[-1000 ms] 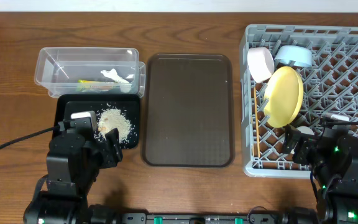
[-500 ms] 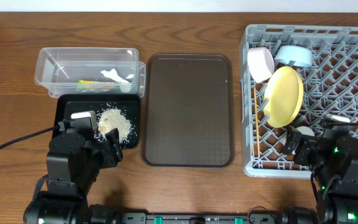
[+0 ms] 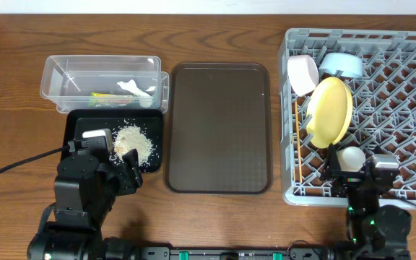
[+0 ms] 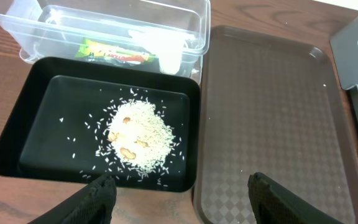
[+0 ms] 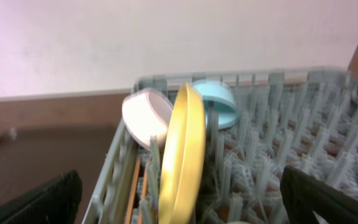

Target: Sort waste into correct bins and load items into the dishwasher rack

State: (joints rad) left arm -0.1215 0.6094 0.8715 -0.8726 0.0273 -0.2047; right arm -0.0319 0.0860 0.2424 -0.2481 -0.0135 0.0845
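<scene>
The grey dishwasher rack (image 3: 410, 72) at the right holds a white bowl (image 3: 302, 74), a light-blue bowl (image 3: 341, 65), an upright yellow plate (image 3: 328, 110), a pale cup (image 3: 350, 157) and wooden chopsticks (image 3: 297, 137) along its left wall. The clear tub (image 3: 63, 76) holds the green-and-yellow wrapper (image 3: 110, 94) and white tissue (image 3: 134, 88). The black tray (image 3: 78, 123) holds rice grains (image 3: 132, 142). My left gripper (image 4: 182, 199) is open and empty above the black tray's front right corner. My right gripper (image 5: 179, 211) is open and empty at the rack's front edge, facing the plate (image 5: 182, 149).
The dark brown serving tray (image 3: 219, 130) lies between the bins and the rack, and also shows in the left wrist view (image 4: 272, 112). A cable (image 3: 13, 170) runs across the wooden table at the left. The rack's front wall (image 3: 316, 193) is just ahead of my right arm.
My right arm has turned almost in place; the pale cup now shows in full beside the plate. The left arm has not moved.
</scene>
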